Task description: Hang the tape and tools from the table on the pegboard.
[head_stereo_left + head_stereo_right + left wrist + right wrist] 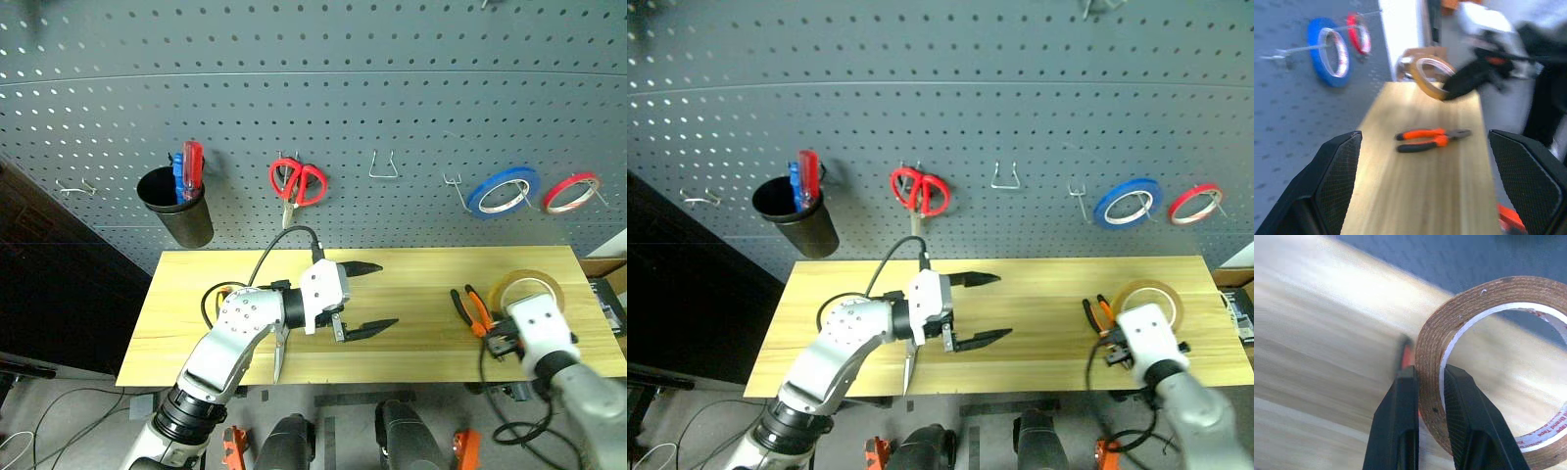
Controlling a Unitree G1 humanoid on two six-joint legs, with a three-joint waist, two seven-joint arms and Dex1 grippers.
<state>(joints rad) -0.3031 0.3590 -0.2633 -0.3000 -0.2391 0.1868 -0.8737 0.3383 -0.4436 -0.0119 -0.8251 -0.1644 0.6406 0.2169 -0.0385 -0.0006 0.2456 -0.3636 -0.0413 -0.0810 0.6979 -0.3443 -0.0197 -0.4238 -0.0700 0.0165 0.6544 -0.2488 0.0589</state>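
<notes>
with the right gripper point(1427, 382) clamped on the tape point(1488, 372) over the table point(411, 304), left gripper point(377, 296) spread empty: hanging step, next needs a free pegboard point(392, 88) hook.

From the head I look down over the bench point(392, 294) toward the pegboard point(392, 88). My left wrist camera faces along the bench; the right sits close on the yellow tape point(1488, 333), which all views share.

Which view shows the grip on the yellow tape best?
Right wrist view: the right end effector pinches the tape wall, close up. Eye views show the ring behind the hand; the left wrist view shows it blurred.
</notes>
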